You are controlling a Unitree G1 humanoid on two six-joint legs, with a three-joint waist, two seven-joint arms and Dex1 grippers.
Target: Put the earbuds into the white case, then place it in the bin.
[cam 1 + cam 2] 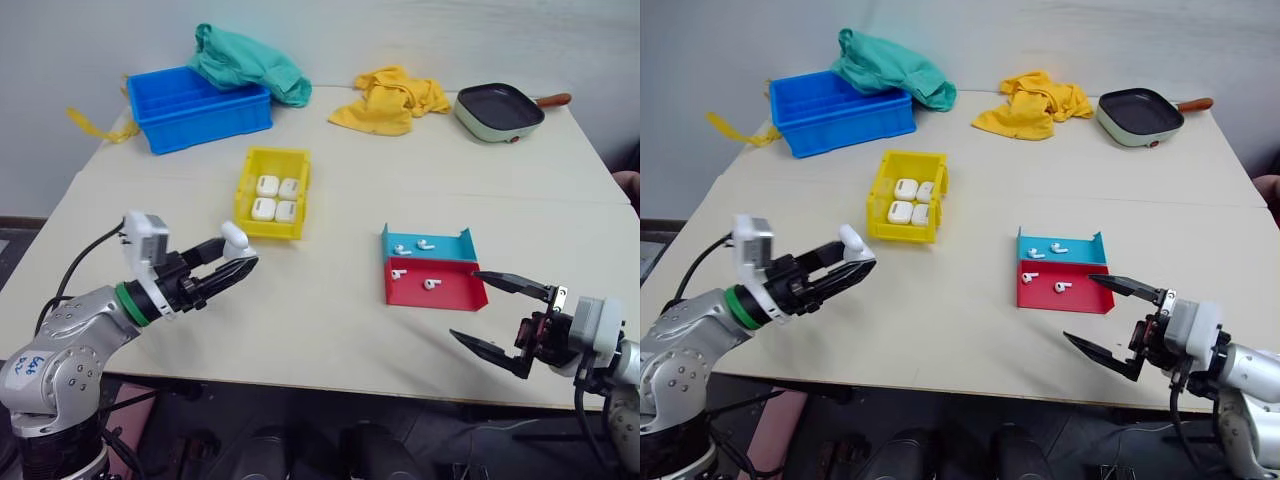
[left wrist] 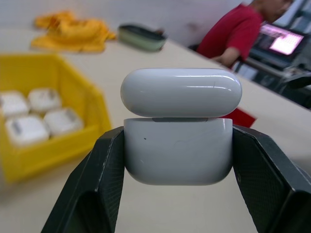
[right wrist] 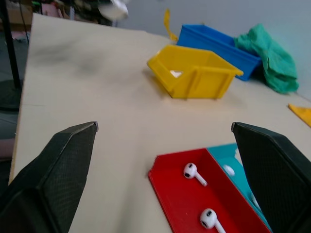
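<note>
Gripping the small glossy white plastic case [image 2: 177,145], lid ajar, my left gripper [image 1: 232,262] is holding it; my right gripper [image 1: 497,315], jaws wide, next needs the tiny white earbuds [image 1: 431,284] at its eleven o'clock.

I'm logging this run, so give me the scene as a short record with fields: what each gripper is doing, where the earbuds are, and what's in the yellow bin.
left gripper: shut on the white case, lid ajar, held above the table
right gripper: jaws open, empty, beside the tray
earbuds: two in the teal half, two in the red half of the tray
bin: four white cases inside
</note>
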